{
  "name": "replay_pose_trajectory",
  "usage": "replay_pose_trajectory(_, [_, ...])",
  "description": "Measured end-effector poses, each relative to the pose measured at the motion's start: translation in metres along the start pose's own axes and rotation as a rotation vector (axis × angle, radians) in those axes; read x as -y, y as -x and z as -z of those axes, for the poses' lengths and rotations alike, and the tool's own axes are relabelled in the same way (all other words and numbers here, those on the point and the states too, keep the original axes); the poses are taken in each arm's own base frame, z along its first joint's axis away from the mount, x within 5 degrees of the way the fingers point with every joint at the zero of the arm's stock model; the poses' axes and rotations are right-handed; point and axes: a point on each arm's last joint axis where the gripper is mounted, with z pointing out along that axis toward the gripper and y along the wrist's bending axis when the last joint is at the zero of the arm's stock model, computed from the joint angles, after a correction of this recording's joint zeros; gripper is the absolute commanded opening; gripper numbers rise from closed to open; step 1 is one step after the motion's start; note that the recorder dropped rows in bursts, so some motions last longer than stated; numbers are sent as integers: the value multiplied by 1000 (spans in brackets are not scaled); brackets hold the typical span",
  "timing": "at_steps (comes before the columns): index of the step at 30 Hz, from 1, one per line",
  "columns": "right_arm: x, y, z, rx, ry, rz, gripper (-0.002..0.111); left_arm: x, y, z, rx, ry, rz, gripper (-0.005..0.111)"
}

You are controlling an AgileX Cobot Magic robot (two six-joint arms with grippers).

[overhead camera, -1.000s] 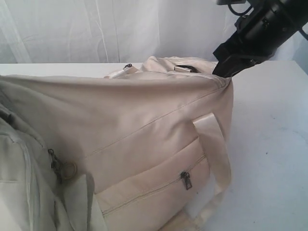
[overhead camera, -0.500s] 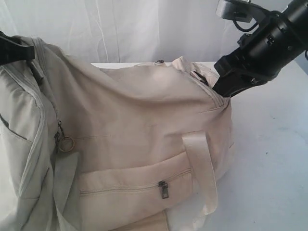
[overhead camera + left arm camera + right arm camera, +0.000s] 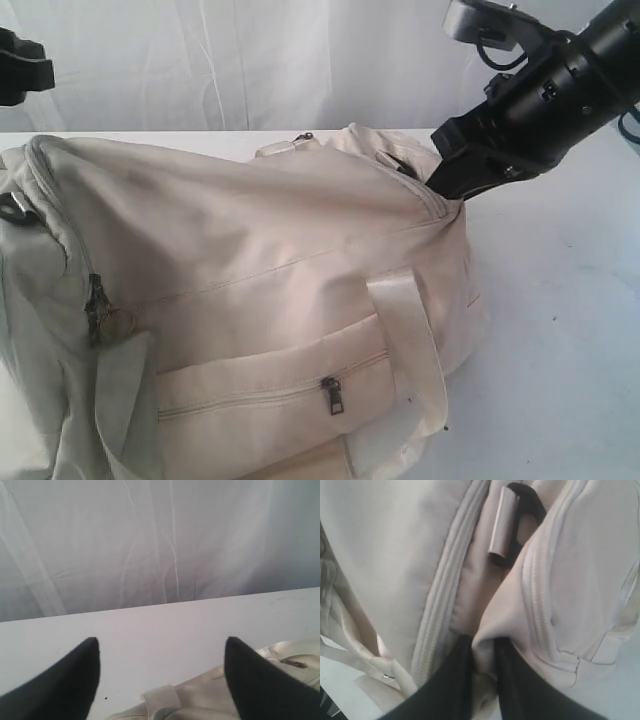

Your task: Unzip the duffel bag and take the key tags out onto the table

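Exterior view has the duffel bag (image 3: 260, 260) lying on its side across the white table (image 3: 560, 330), filling the left and middle of the picture. Its zipped side pocket faces the camera, with the dark pull (image 3: 331, 395) hanging toward the right end of the pocket. A webbing handle (image 3: 405, 320) loops down over the bag's front, just right of that pull.

The right gripper (image 3: 447, 185) comes down at a slant from the upper right and meets the bag at the top of its right-hand end. In the right wrist view its two black fingers (image 3: 457, 680) are pressed together on a raised fold of the cream fabric. The fold sits just beside a pale zipper (image 3: 442, 595) that runs along the bag. Beyond the pinched fold a dark buckle (image 3: 525, 502) with a silvery bar lies in the crease between two panels. Whether that zipper is undone I cannot tell.

The left gripper (image 3: 160, 645) hangs apart from the bag, above its left end, at the upper left edge of the exterior view. In the left wrist view its fingers are spread wide with nothing between them. Bare table lies under them and a corner of the bag shows below, near one fingertip.
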Motion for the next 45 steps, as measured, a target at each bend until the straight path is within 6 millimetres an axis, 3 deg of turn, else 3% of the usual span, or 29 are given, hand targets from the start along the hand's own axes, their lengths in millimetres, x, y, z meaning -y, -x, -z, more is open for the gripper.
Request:
replay_pose_trajectory(11, [5, 6, -1, 75, -52, -3, 0, 17, 23, 54, 137, -233, 35, 81])
replay_pose_trajectory(14, [7, 9, -1, 109, -74, -3, 0, 17, 7, 66, 120, -240, 51, 81])
replay_pose_trajectory(21, [11, 13, 0, 164, -117, 1, 0, 22, -62, 81, -59, -329, 185, 81])
replay_pose_trajectory(24, [11, 13, 0, 164, -117, 1, 0, 26, -78, 88, -99, -374, 195, 81])
replay_pose_trajectory(34, [11, 13, 0, 162, -116, 1, 0, 26, -75, 105, -41, -379, 231, 81])
replay_pose_trajectory(39, [11, 13, 0, 164, -117, -1, 0, -4, -71, 102, 44, -57, 251, 81])
replay_pose_trajectory(42, [11, 13, 0, 164, -117, -1, 0, 3, -80, 102, 2, -123, 295, 81])
replay_pose_trajectory(45, [11, 13, 0, 164, -117, -1, 0, -7, -99, 100, -31, -6, 302, 81])
